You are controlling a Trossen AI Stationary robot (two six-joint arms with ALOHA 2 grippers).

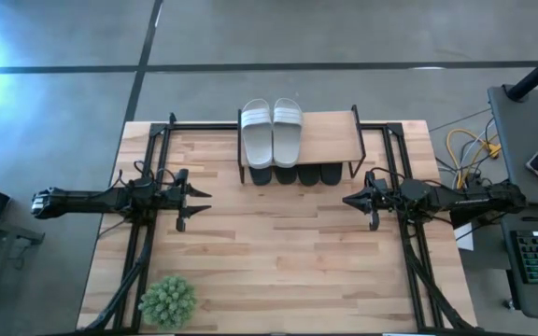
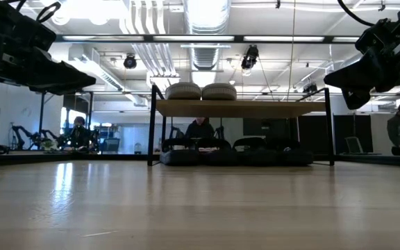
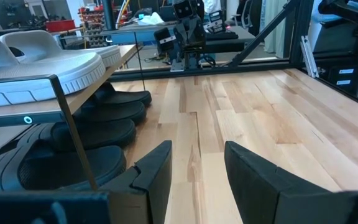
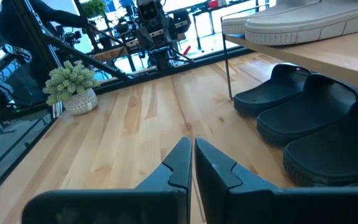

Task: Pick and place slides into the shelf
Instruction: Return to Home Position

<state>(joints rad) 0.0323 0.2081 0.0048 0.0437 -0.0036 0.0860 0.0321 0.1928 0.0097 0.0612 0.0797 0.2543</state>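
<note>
From above, the shelf (image 1: 330, 140) stands at the far edge of the table (image 1: 278, 261) — grey slides (image 1: 271, 131) side by side on the plank's left half, black slides (image 1: 297, 174) in a row underneath. The left gripper (image 1: 197, 203) hangs left of it, fingers spread; the right gripper (image 1: 348, 199) hangs opposite, fingers pressed together. At table height, both grippers hover above the wood. Each wrist view confirms it — one gap, one closed pair.
</note>
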